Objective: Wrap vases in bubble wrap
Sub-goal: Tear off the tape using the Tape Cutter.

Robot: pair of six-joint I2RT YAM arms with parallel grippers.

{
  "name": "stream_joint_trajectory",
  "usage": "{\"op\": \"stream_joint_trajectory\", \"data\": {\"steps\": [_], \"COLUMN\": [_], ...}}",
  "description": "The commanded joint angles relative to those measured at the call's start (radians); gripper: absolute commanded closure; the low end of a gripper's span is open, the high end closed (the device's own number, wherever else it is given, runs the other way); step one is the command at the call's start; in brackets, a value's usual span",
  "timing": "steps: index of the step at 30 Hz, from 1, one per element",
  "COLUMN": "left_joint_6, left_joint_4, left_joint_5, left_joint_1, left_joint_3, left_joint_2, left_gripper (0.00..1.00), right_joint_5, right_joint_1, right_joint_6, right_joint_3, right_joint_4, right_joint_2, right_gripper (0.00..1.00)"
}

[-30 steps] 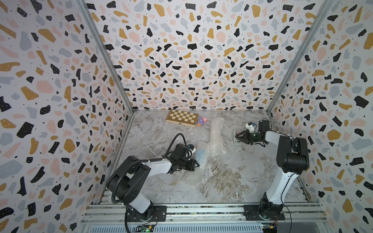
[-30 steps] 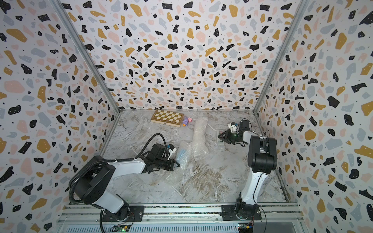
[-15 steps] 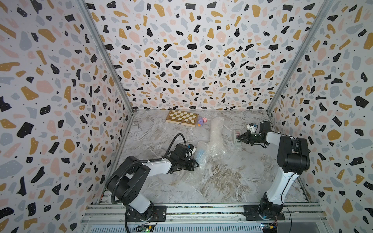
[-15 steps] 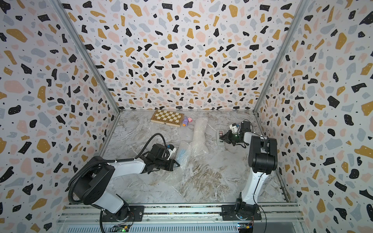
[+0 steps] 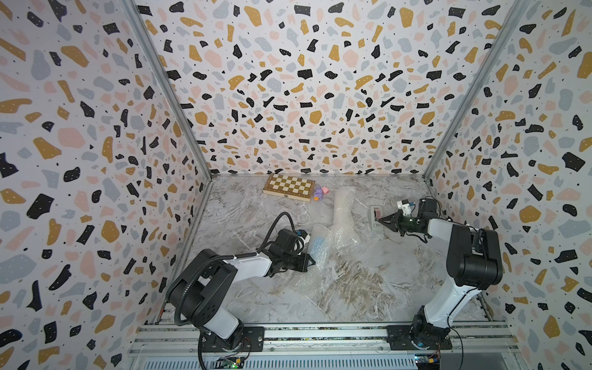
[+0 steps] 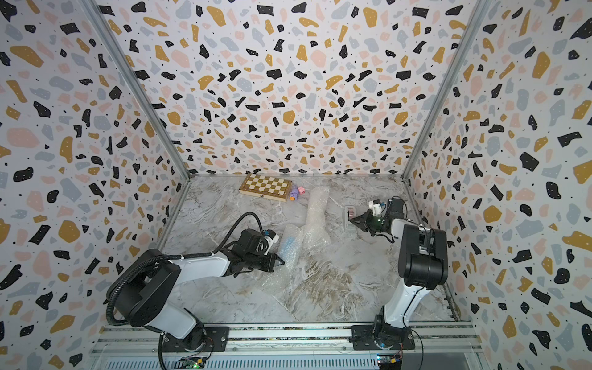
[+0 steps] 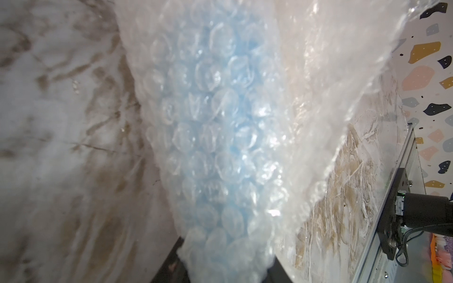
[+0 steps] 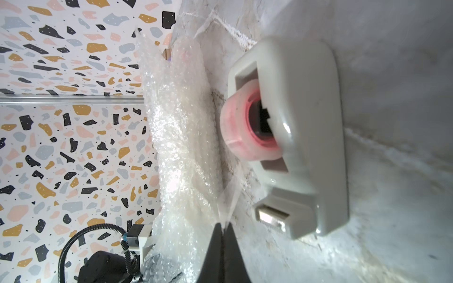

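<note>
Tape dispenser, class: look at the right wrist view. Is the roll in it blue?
No, the roll sitting in the tape dispenser is pink.

No writing, label, brand, number or sign can be read in any view. The tape dispenser (image 8: 306, 117) shows a plain white shell, the chessboard (image 5: 289, 186) bears only its squares, and the small circuit board (image 5: 231, 364) at the front rail is too small to make out any marking.
</note>
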Motion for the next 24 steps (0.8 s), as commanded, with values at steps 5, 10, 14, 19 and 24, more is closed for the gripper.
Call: {"op": "stream_joint_trajectory", "data": {"steps": [5, 10, 14, 19, 24], "left_joint_6": [-0.002, -0.002, -0.005, -0.003, -0.001], "left_joint_4": [-0.021, -0.024, -0.019, -0.018, -0.018], "left_joint_5": [-0.022, -0.026, -0.022, -0.027, -0.029], "left_joint_1": [-0.005, -0.005, -0.005, -0.005, -0.005], "left_joint_3": [-0.026, -0.03, -0.034, -0.037, -0.039], "left_joint_2": [-0.019, -0.02, -0.018, -0.016, -0.016], "left_gripper": [0.63, 0.63, 0.63, 0.63, 0.64], "right_joint_5": [-0.026, 0.012, 0.024, 0.032, 0.032], "right_joint_1": [-0.005, -0.002, -0.011, -0.014, -0.016], "right_joint_6": [0.034, 0.043, 0.081, 0.11, 0.151], "right_joint_3": [-0.081, -0.105, -0.147, -0.158, -0.15], "right_joint_4": [0.018, 0.011, 0.037, 0.055, 0.075], "right_joint_2": [-0.027, -0.013, -0.031, -0.013, 0.038], "right_gripper": [1.0, 1.0, 1.0, 1.0, 1.0]}}
